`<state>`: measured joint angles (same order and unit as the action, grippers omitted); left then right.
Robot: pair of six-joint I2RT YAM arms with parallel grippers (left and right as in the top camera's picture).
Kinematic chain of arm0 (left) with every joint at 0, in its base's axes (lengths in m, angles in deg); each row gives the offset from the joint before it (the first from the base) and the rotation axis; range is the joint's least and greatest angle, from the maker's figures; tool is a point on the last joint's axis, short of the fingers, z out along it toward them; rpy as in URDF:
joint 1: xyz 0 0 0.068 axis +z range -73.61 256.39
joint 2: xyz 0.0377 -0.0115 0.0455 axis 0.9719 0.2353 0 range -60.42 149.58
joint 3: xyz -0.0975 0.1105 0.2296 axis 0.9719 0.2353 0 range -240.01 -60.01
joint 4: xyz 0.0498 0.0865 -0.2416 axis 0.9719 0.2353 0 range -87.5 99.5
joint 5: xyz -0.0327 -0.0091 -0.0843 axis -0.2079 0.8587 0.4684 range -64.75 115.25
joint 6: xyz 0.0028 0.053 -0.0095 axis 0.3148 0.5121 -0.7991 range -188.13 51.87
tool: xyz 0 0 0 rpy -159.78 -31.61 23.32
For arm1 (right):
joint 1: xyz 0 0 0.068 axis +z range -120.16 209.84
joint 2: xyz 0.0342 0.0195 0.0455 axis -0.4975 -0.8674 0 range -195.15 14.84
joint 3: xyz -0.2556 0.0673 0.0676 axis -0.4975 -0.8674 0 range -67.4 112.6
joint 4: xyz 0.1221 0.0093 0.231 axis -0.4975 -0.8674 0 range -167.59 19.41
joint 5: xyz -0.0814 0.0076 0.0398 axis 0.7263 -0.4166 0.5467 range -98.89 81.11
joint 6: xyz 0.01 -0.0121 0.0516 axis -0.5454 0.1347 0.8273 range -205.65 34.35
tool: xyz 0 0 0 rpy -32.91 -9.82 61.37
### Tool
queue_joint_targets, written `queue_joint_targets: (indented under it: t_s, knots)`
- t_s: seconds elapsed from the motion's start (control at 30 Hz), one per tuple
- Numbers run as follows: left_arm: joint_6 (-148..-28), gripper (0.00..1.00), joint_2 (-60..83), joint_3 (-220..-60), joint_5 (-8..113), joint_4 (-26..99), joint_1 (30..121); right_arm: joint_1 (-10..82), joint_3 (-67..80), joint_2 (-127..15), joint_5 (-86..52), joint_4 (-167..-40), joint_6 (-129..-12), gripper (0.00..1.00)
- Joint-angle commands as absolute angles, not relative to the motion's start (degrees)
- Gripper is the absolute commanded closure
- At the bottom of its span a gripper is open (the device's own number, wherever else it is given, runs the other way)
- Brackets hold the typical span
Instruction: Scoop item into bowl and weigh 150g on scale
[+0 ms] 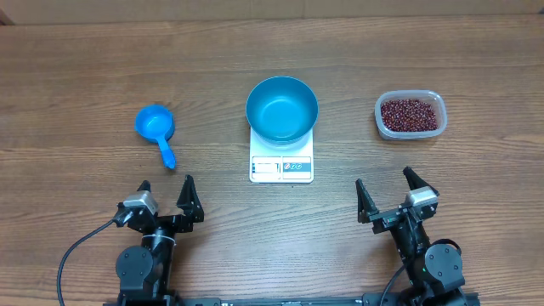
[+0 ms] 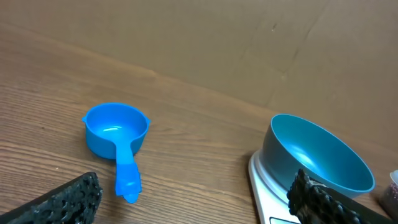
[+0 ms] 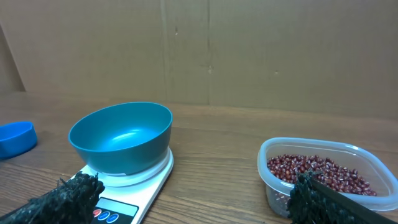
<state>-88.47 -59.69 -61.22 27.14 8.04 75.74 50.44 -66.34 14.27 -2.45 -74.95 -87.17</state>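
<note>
While parked raised at the near edge of the counter [image 1: 85,68], spread wide at left jaws and right jaws alike, gripping nothing. Straight ahead of left jaws: blue scoop [image 1: 155,125], empty, handle pointing back toward them. Ahead and midway between both sets of jaws: bowl [image 1: 282,106], empty, sitting on scale [image 1: 281,167], display edge turned toward the jaws. Ahead of right jaws, well apart from bowl: clear tub [image 1: 410,93] holding beans [image 1: 411,115].
</note>
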Motion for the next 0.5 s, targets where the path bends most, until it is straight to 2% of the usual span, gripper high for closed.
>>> queue_joint_targets:
  t_s: [0.0,0.47]
  knots:
    - [-83.6,0.01,-60.06,-61.29,27.77,7.78,76.09,50.02,-66.95,14.68,-1.86,-74.75,-87.04,0.0]
    - [-78.39,0.0,-60.01,-73.46,29.76,13.24,76.09,50.02,-66.95,14.68,-1.86,-74.75,-87.02,0.0]
